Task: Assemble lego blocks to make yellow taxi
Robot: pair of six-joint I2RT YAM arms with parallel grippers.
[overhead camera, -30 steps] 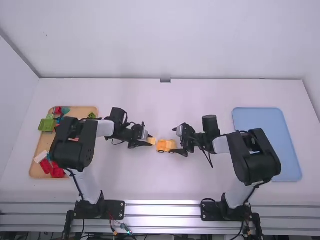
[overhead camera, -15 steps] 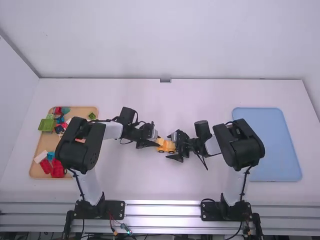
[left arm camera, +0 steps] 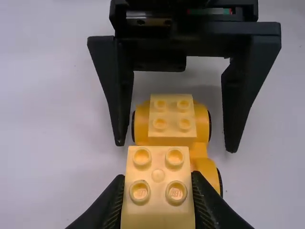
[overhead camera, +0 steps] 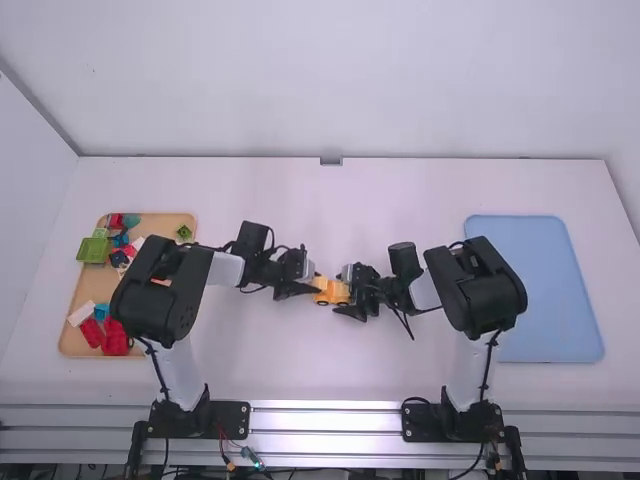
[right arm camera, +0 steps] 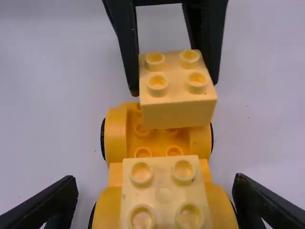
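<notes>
The left claw (left arm camera: pixel 158 177), pinching a yellow block (left arm camera: pixel 158 212), has moved over the car (right arm camera: pixel 116 138) on the worktop (overhead camera: pixel 330 360), while the right claw (right arm camera: pixel 155 183) (spread wide) has come astride it, probably to steady it for stacking.

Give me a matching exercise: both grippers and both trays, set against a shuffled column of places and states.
1. left gripper
2. right gripper
3. blue tray
4. wooden tray

A. open, one finger on each side of the wheeled base
B. at the high view's left, bearing coloured pieces
C. shut on a pale yellow block
D. at the high view's right

Pairs: 1-C, 2-A, 3-D, 4-B
</notes>
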